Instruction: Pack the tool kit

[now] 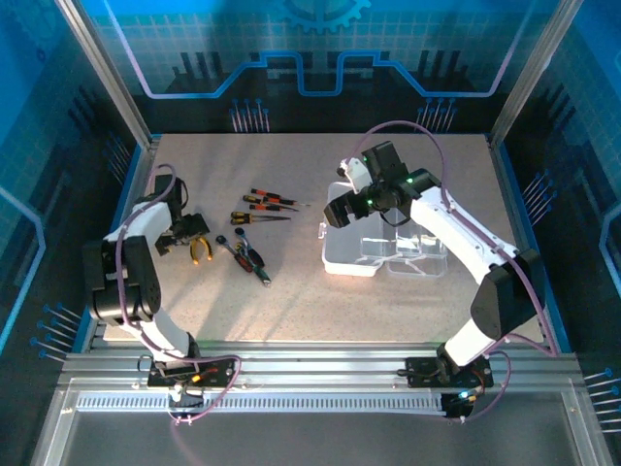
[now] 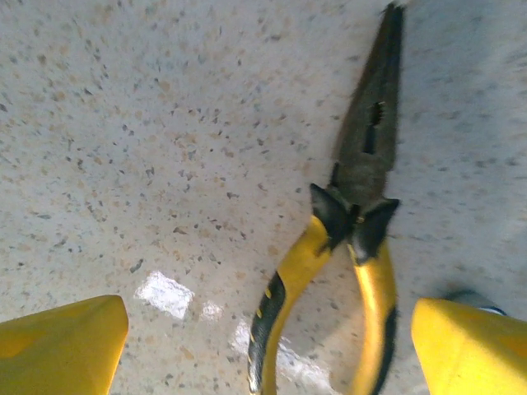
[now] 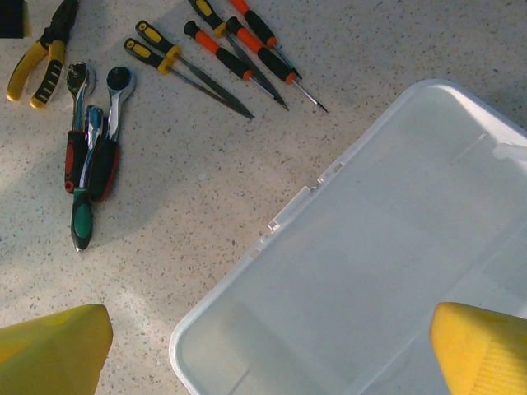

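As left claw (image 2: 268,333) flanks pliers (image 2: 363,161), gaps either side | case (image 3: 354,271) well apart

On the table (image 1: 291,301) the tools lie left of centre, and the open case (image 1: 351,254) lies to the right, well apart from them, its two halves side by side. The needle-nose pliers (image 1: 201,251) are the leftmost tool. Just to their right lie the ratchet wrenches (image 1: 245,257), bundled side by side and touching. The screwdrivers (image 1: 264,208) lie behind the wrenches, farther from the arm bases, in a loose row. The left gripper (image 1: 189,231) hangs over the pliers, a fingertip on either side of the handles. The right gripper (image 1: 340,207) hangs above the case's left edge.
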